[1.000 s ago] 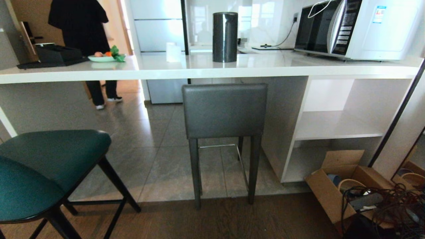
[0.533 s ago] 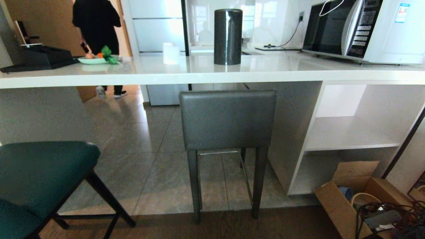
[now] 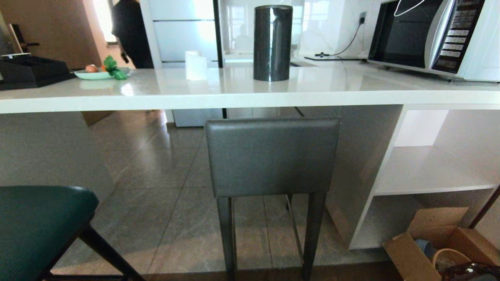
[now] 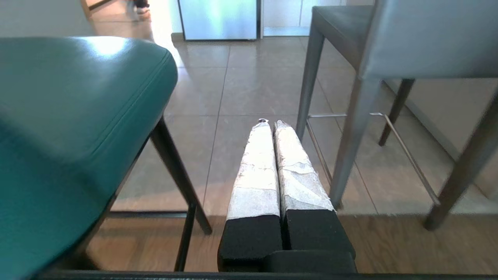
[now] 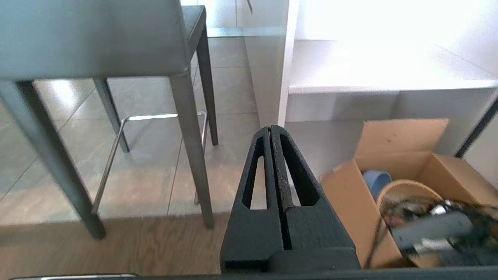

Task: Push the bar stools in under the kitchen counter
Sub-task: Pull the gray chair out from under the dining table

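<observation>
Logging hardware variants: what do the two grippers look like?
Left gripper: black base, tapered fingers wrapped in worn white tape. Right gripper: all matte black, triangular fingers with long cut-out slots, bare. No cables or markings visible.

- The camera has moved closer to the counter point(image 3: 242, 97): the whole scene now looms larger and sits lower in the head view.
- The grey stool point(image 3: 272, 156) fills more of the view, and its feet are now cut off at the lower edge.
- The teal stool point(image 3: 37, 230) has slipped toward the lower left corner, with less of its seat showing.
- The person in black point(image 3: 131, 33) behind the counter has walked rightward, now beside the white cabinet; the legs no longer show under the counter.
</observation>
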Robot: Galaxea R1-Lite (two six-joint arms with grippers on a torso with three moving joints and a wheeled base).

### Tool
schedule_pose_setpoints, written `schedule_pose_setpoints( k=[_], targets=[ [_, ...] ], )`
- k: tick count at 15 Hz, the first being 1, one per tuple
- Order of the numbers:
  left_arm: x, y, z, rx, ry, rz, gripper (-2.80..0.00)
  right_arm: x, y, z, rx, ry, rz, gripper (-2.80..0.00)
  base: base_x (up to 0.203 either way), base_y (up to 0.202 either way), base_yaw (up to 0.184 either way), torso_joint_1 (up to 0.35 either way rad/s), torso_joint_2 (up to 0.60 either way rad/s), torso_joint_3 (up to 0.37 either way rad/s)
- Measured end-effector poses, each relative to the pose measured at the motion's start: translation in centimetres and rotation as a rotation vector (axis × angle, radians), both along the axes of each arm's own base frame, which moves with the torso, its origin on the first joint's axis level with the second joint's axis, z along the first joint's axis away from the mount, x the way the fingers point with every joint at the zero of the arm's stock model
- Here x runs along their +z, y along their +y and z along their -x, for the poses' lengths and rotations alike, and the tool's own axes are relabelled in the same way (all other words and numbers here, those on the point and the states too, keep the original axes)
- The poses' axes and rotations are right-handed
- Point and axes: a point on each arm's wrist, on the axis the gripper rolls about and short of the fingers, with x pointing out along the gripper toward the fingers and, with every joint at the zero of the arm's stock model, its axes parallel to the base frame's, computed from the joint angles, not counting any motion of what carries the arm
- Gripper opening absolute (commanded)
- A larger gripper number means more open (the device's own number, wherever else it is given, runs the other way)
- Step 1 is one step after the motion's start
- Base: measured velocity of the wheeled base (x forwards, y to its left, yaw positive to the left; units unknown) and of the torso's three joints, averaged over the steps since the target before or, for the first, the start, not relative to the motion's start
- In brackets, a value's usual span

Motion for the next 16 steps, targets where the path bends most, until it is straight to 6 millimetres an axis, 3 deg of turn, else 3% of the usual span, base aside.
schedule_pose_setpoints(
  k=[12, 16],
  targets=[
    [0.0, 0.0, 0.0, 0.001, 0.0, 0.001, -2.8, 0.0, 0.0, 0.0, -0.001, 0.0, 0.0, -2.8, 0.192, 0.0, 0.002, 0.003, 0.0, 0.002],
    [0.01, 0.0, 0.0, 0.0, -0.001, 0.012, -2.8, 0.0, 0.0, 0.0, -0.001, 0.0, 0.0, -2.8, 0.021, 0.0, 0.001, 0.003, 0.0, 0.001]
  ],
)
